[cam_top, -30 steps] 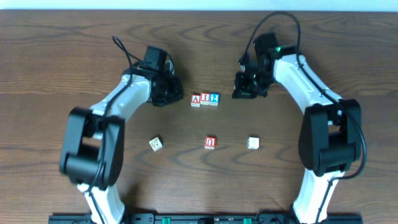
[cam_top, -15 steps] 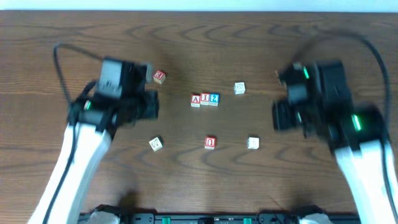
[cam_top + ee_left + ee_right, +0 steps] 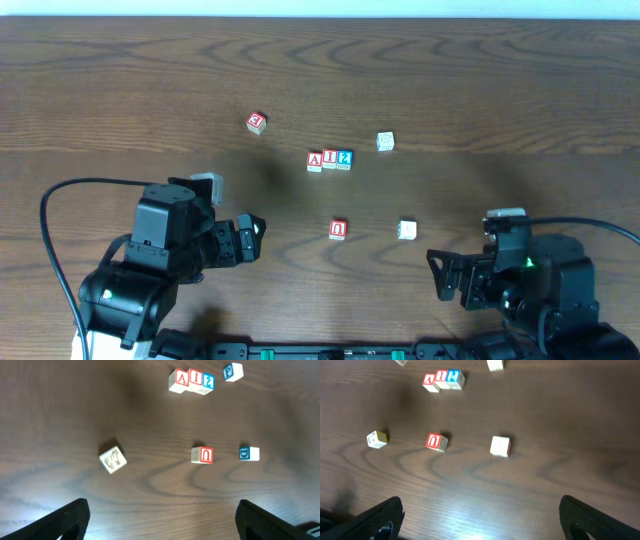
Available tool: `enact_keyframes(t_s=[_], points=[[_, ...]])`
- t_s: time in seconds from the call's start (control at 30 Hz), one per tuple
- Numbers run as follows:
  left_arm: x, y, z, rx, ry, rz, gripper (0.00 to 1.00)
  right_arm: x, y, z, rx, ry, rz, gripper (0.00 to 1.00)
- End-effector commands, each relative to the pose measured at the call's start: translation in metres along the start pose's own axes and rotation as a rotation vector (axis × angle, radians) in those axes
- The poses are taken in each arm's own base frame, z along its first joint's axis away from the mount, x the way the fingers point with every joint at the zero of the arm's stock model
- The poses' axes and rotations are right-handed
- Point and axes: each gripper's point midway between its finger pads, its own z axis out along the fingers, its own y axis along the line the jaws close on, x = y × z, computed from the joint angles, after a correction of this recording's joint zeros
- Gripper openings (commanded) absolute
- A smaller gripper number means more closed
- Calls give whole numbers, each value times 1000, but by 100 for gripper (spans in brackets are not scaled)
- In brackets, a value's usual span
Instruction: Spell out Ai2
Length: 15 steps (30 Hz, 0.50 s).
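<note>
Three letter cubes stand touching in a row at the table's middle: red A (image 3: 315,161), red I (image 3: 330,159), blue 2 (image 3: 344,159). The left wrist view shows the A (image 3: 181,379), I (image 3: 195,379) and 2 (image 3: 208,381) far ahead at the top. The right wrist view has the A (image 3: 429,380), I (image 3: 441,377) and 2 (image 3: 453,377) at its upper left. My left gripper (image 3: 245,240) hangs near the front edge, open and empty (image 3: 162,520). My right gripper (image 3: 448,275) is at the front right, also open and empty (image 3: 482,520).
A red U cube (image 3: 338,229) and a whitish cube (image 3: 407,230) lie in front of the row. Another red cube (image 3: 257,122) and a whitish cube (image 3: 385,141) lie behind it. A whitish cube (image 3: 113,459) lies ahead of the left gripper, hidden under the arm from overhead.
Both arms have pulled back from beside the row to the table's near edge. Both grippers now stand wide open. The three-cube row has not moved.
</note>
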Motion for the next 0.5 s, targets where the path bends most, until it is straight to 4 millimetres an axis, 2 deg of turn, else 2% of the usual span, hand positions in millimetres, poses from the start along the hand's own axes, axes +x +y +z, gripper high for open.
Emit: enact_keyframes(t_s=[0.0, 0.47], points=[[2, 2, 0, -9, 6, -82, 95, 4, 2, 1, -11, 12, 75, 99], [3, 1, 0, -7, 9, -77, 95, 4, 2, 1, -11, 13, 75, 99]])
